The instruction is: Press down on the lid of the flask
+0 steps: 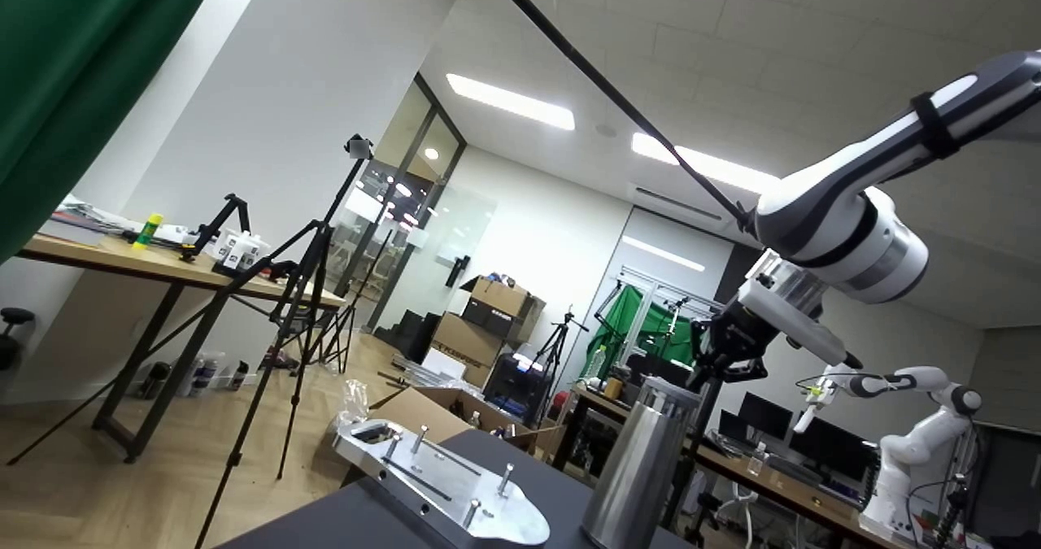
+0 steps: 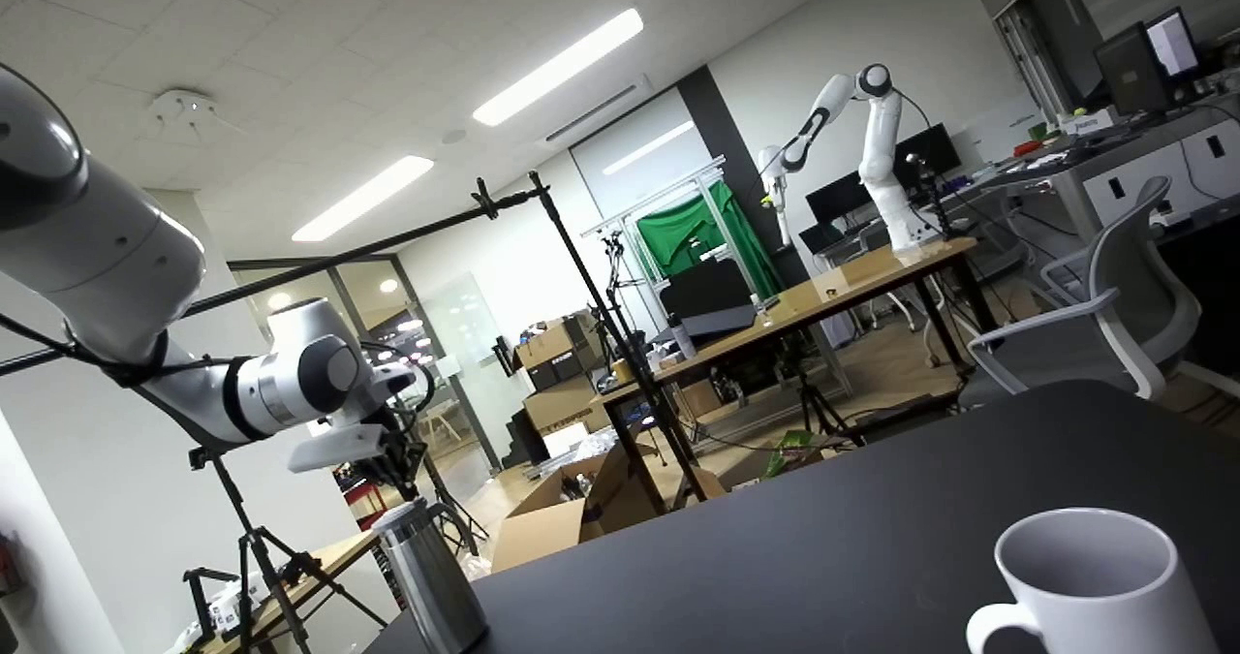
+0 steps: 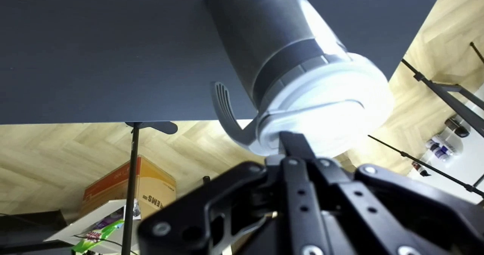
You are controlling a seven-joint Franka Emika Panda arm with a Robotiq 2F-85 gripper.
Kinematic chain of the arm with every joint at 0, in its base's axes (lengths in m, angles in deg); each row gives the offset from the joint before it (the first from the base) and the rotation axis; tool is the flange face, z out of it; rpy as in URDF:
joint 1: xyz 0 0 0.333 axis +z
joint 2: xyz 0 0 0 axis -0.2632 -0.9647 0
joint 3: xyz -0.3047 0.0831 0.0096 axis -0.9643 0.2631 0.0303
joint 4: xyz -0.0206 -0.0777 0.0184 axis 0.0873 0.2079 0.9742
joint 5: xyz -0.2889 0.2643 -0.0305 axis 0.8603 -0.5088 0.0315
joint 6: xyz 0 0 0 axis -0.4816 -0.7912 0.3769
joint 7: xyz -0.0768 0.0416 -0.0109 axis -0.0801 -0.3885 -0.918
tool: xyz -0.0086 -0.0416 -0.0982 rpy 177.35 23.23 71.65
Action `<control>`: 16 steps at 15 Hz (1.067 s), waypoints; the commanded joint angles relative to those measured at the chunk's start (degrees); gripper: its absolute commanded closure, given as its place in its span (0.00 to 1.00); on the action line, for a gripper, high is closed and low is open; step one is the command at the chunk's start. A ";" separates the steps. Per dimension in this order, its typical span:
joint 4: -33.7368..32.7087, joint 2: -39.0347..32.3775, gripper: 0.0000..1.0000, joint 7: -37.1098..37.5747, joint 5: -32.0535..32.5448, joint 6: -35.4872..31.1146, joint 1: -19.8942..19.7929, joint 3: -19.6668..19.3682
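The flask (image 1: 638, 476) is a tall silver-grey metal cylinder standing on the dark table. It also shows in an exterior view (image 2: 433, 581) and in the wrist view (image 3: 264, 24). Its round grey lid (image 1: 673, 389) looks pale and glared in the wrist view (image 3: 340, 104). A grey curved handle (image 3: 223, 107) juts from the flask's side near the top. My gripper (image 3: 297, 136) is shut with its fingertips together and nothing seen between them. The tips point down at the lid, over its handle-side edge. I cannot tell whether they touch it.
A flat white-and-grey metal device (image 1: 455, 484) with upright bolts lies on the table beside the flask. A white mug (image 2: 1104, 576) stands on the dark table (image 2: 775, 547). The table's edge (image 3: 94, 122) is close to the flask. A tripod (image 1: 309, 264) stands beyond the table.
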 commanded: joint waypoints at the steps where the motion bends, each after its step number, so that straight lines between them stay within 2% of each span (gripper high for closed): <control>1: -5.58 -2.24 1.00 4.14 3.02 5.94 2.59 -3.60; 9: -10.77 -4.44 1.00 4.53 2.36 10.55 2.47 -3.35; 14: -8.98 -0.69 1.00 5.82 3.74 11.15 2.84 -4.82; 16: -7.86 1.49 1.00 6.13 4.38 14.70 2.57 -5.38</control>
